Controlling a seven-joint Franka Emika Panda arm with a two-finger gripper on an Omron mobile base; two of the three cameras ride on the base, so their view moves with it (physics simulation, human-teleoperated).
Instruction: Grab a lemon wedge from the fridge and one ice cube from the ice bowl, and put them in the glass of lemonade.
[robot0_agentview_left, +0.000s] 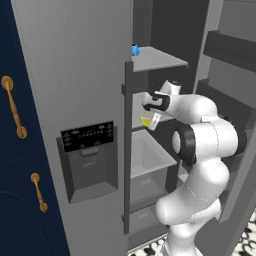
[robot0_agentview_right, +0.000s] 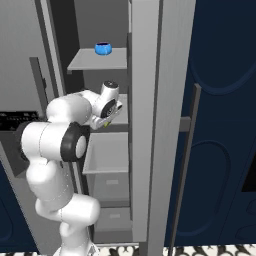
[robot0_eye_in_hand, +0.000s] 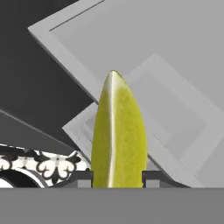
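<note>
- Gripping the lemon wedge between my two finger tips, my claw is closed narrowly on it, one dark tip pressed against each side of its lower end.
- In the hand view the lemon wedge stands up from between the tips, tapering to a point at the top, yellow-green with a pale ridge running along its length.
- From the left base view my claw reaches into the open fridge, and the wedge shows as a small yellow bit at the finger tips, held just above the grey drawer.
- From the right base view my claw sits in front of the middle shelf level, with a speck of yellow at its tip.
- A small blue object rests on the upper shelf, well above my claw.
- The fridge is grey, its closed door carrying a black dispenser panel; beside it are navy cabinets with brass handles.
- Beyond the wedge in the hand view lie the pale grey drawers, and a patch of patterned floor shows at the lower left.
</note>
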